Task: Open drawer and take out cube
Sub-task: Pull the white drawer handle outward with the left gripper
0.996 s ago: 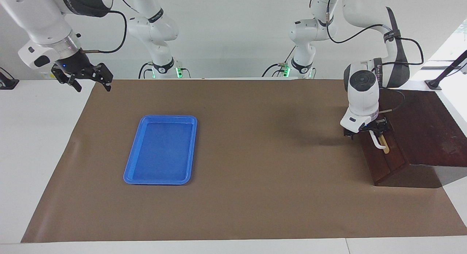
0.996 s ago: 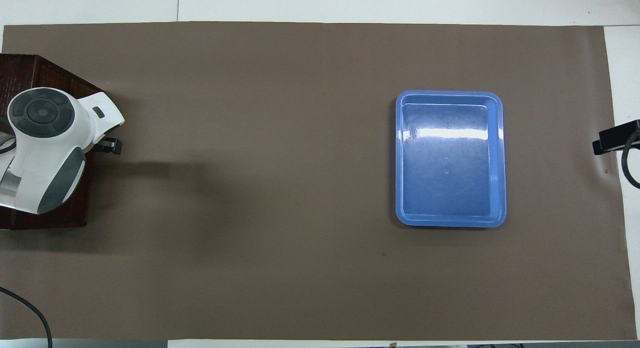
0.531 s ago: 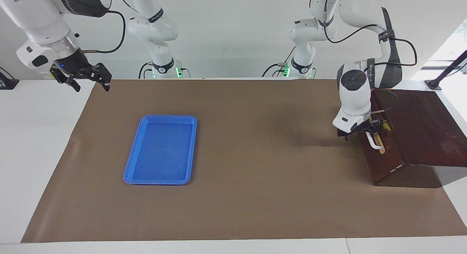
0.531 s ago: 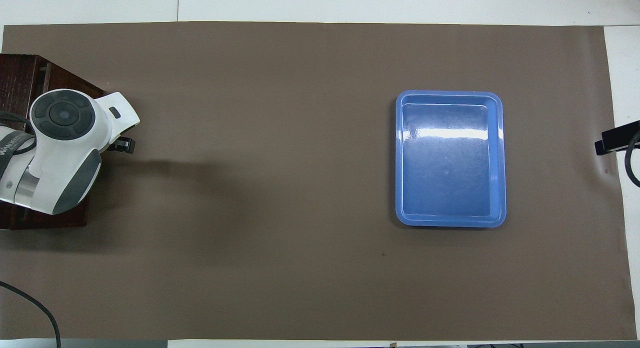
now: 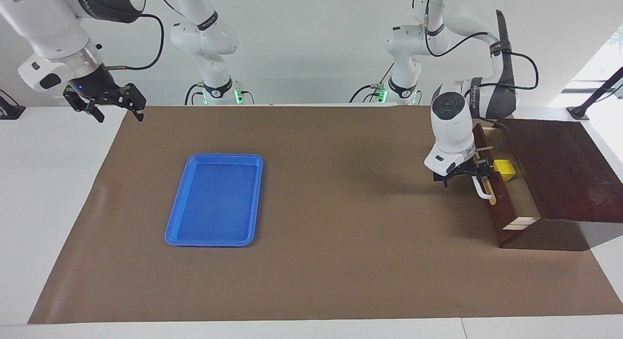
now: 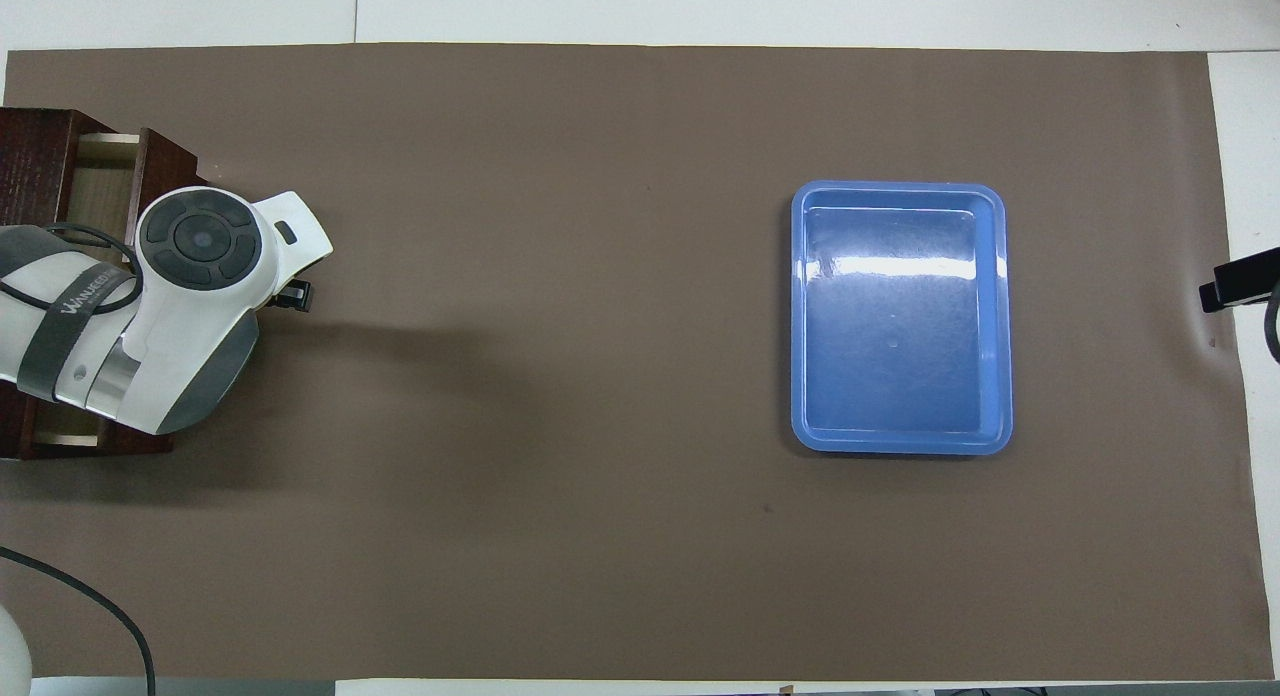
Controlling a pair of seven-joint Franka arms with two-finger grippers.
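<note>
The dark wooden drawer (image 5: 503,217) stands partly pulled out of its box (image 5: 559,168) at the left arm's end of the table, pale floor showing. A small yellow cube (image 5: 504,169) lies inside it, in the part nearer to the robots. My left gripper (image 5: 462,176) is at the white bar handle (image 5: 483,189), jaws spread, one finger tucked in against the bar. From overhead the left arm covers the cube and most of the drawer (image 6: 100,181). My right gripper (image 5: 121,116) hangs open and empty over the table's corner at the right arm's end.
A blue plastic tray (image 5: 177,232), seen from overhead too (image 6: 800,316), lies empty on the brown mat toward the right arm's end. The mat between tray and drawer holds nothing. A black cable (image 6: 90,616) trails near the robots' edge.
The left gripper has drawn the handle away from the box, and the drawer has slid out, baring its pale floor and the yellow cube. The right gripper has drifted slightly outward.
</note>
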